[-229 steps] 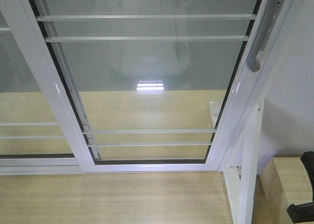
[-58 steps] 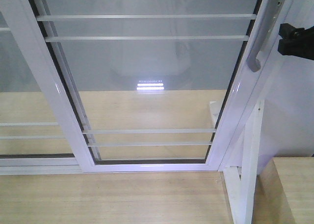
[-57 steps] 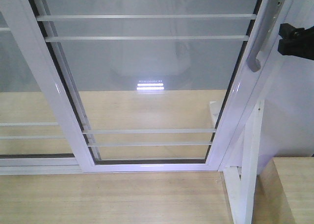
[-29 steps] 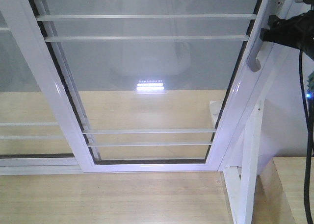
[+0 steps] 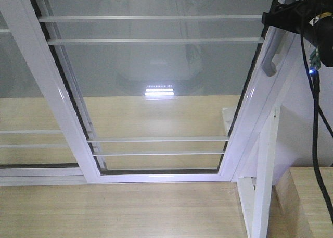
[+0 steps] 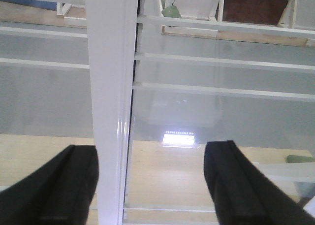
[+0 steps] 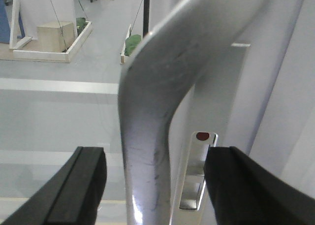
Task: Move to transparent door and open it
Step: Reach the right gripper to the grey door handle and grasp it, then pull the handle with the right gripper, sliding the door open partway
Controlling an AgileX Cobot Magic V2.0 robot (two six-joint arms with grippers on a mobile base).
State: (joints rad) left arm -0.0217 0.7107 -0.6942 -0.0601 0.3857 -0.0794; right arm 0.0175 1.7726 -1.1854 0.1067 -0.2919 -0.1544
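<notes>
The transparent door (image 5: pixel 156 82) fills the front view, a clear pane in a white frame crossed by thin white bars. Its curved grey handle (image 5: pixel 270 58) runs along the right frame edge. My right gripper (image 5: pixel 276 15) is at the top of that handle. In the right wrist view the handle (image 7: pixel 152 116) stands between the two black fingers (image 7: pixel 81 185) with a gap on each side, so the right gripper (image 7: pixel 155 158) is open. My left gripper (image 6: pixel 150 185) is open too, facing the glass, with a white frame post (image 6: pixel 110 112) between its fingers and nothing gripped.
A similar white-framed glass panel (image 5: pixel 21 92) without a handle overlaps on the left. A white post (image 5: pixel 263 186) and a pale wooden box (image 5: pixel 307 201) stand at the lower right. A black cable (image 5: pixel 315 123) hangs from the right arm. Wooden floor (image 5: pixel 119 212) lies below.
The right arm has risen from the lower right corner and moved left, up to the top of the door handle. The door has not moved.
</notes>
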